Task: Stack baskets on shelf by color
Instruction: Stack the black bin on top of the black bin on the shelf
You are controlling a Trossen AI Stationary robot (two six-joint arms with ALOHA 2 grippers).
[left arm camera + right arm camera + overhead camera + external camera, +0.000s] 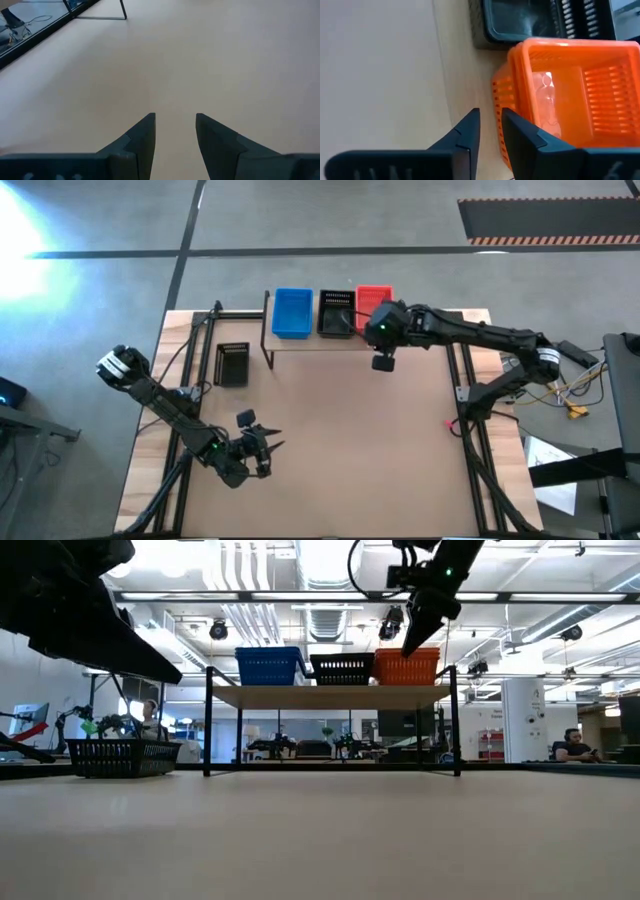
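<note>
Five baskets stand on the shelf (300,345): two stacked blue baskets (292,312), one black basket (335,313), two stacked orange baskets (372,299). One more black basket on the table (232,364) sits beside the shelf. Right gripper (490,131) is narrow and empty beside the orange ones; left gripper (175,132) is apart, empty.

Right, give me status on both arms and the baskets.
Right gripper empty, above the shelf by the orange baskets. Left gripper open, low over bare table. One black basket on the table. Nothing in the way.
</note>
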